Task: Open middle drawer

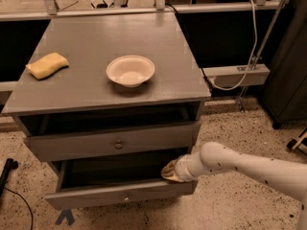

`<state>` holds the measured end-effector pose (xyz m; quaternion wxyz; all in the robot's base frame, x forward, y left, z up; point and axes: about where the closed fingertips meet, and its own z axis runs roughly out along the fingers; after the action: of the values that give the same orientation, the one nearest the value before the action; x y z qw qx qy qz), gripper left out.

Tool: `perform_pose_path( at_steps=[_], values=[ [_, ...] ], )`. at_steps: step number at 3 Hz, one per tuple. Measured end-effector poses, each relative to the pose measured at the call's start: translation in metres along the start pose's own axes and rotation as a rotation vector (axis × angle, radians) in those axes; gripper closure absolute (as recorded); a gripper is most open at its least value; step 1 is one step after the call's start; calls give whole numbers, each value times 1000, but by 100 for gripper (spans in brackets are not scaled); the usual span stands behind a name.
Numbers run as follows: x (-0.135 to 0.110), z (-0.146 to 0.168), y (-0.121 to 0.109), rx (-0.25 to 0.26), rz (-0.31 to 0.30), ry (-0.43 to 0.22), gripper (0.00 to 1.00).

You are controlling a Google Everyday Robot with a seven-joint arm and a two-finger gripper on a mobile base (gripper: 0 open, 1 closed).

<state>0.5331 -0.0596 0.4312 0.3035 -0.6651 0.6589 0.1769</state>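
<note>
The middle drawer is the lower of the two grey drawers showing in the cabinet. It has a small brass knob and stands pulled out, with its dark shallow interior visible. My gripper, on a white arm coming in from the right, rests at the right end of that drawer's front panel, at its top edge and reaching into the opening. The drawer above it, also with a brass knob, sits slightly out.
On the grey cabinet top stand a white bowl and a yellow sponge. A cable and a grey box hang at the right. A black object lies on the speckled floor at the left.
</note>
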Motion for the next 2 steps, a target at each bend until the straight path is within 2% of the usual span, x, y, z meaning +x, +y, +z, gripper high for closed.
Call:
perform_pose_path(
  at_steps=[2],
  values=[
    [-2, 1, 2, -10, 5, -8, 100]
  ],
)
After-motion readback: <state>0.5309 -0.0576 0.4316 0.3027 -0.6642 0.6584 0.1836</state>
